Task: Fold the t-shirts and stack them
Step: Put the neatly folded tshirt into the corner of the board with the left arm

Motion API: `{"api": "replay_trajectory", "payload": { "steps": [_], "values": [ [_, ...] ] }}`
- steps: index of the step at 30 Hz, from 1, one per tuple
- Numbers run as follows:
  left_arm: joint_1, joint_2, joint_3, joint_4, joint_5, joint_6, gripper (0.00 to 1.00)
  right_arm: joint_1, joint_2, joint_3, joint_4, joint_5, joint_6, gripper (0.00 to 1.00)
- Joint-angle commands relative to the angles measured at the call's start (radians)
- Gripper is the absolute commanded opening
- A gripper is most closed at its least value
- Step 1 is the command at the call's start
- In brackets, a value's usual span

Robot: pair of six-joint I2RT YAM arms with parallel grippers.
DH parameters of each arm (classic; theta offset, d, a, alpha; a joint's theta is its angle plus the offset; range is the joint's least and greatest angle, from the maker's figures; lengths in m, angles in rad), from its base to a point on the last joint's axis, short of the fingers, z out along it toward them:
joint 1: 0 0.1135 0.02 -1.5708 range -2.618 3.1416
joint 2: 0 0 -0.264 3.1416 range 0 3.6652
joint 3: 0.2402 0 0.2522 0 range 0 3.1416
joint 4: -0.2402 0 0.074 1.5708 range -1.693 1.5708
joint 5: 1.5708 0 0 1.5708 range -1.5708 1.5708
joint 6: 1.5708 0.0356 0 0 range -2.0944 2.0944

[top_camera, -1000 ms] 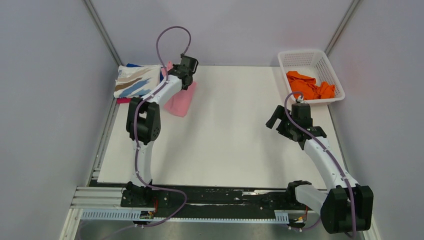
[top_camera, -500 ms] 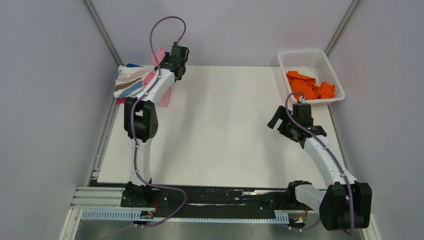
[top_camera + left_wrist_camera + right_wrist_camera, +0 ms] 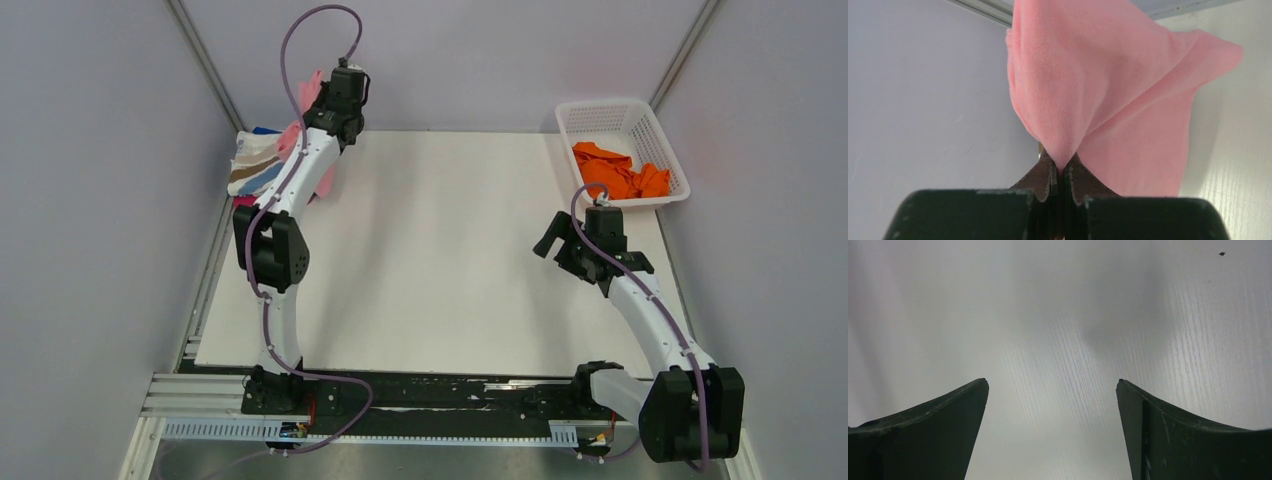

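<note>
I work over a white table (image 3: 450, 260) with a faint wood grain. Plain pale grey walls (image 3: 90, 200) close it in, and a metal rail (image 3: 400, 385) runs along its near edge. At the far right corner stands a white lattice basket (image 3: 604, 116) with a crumpled orange t-shirt (image 3: 620, 172) inside. At the far left corner lies a folded stack. On top is a white t-shirt with blue and tan streaks (image 3: 255, 165), with a blue edge (image 3: 262, 131) and a magenta edge (image 3: 243, 201) showing from beneath.

My left pincer (image 3: 1060, 169) is pinched tight on a fold of the light pink t-shirt (image 3: 1098, 90), raised above the far left corner close to the back wall. The cloth hangs from my fingertips and, seen from overhead, falls across the inner side of the stack. I cannot tell whether it touches.

My right pincer (image 3: 1053, 405) is spread wide and holds nothing. It hovers over bare table near the right edge, on the near side of the basket.
</note>
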Motion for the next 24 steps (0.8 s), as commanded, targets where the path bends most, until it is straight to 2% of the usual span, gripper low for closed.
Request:
{"api": "replay_trajectory", "payload": {
  "steps": [1,9,14,24],
  "values": [
    [0.001,-0.081,0.083,0.022,0.001,0.017,0.0,-0.003,-0.027,0.02,0.023,-0.008,-0.017,1.0],
    [0.012,-0.049,0.103,0.042,-0.002,0.026,0.0,-0.003,-0.023,0.016,0.023,-0.009,-0.016,1.0],
    [0.042,-0.035,0.057,0.095,-0.008,0.042,0.0,-0.003,-0.017,0.013,0.024,-0.007,-0.015,1.0],
    [0.152,0.101,0.135,0.062,0.101,-0.016,0.0,-0.004,-0.005,0.013,0.017,0.034,-0.012,1.0]
  ]
}}
